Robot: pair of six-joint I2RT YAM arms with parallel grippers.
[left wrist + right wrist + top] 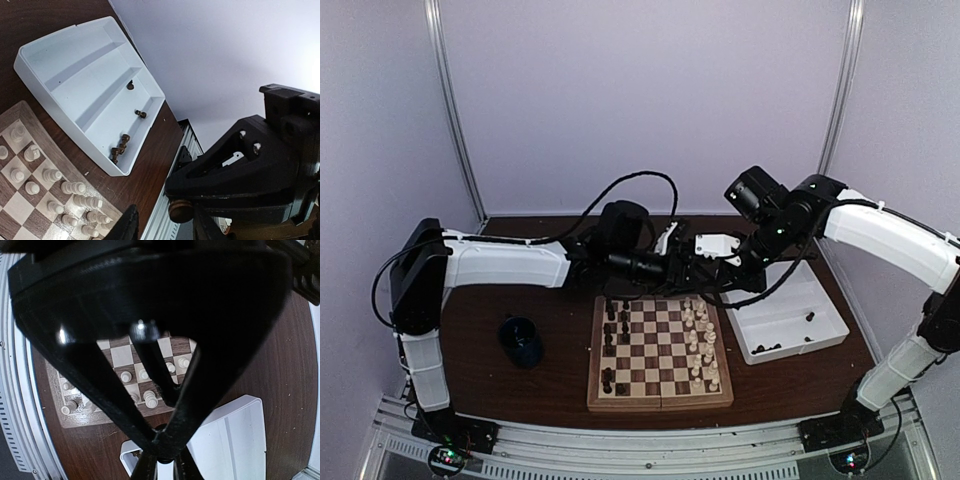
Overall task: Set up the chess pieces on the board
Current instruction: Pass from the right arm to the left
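The board (pixel 660 400) lies at the table's middle front. Cream pieces (pixel 701 340) fill its right two columns and dark brown pieces (pixel 612 340) stand along its left side. Both grippers meet in the air above the board's far edge. My right gripper (pixel 720 270) (pixel 165 452) is shut on a dark brown piece (pixel 181 211), which hangs below its tips. My left gripper (pixel 698 268) (pixel 167 227) is open, with one finger on either side of that piece. A few dark brown pieces (pixel 120 147) (pixel 765 348) lie in the white tray.
The white three-compartment tray (pixel 825 310) (pixel 50 45) (pixel 240 440) sits right of the board. A dark blue cup (pixel 523 340) stands left of the board. Cables loop over the left arm. A metal rail runs along the table's near edge.
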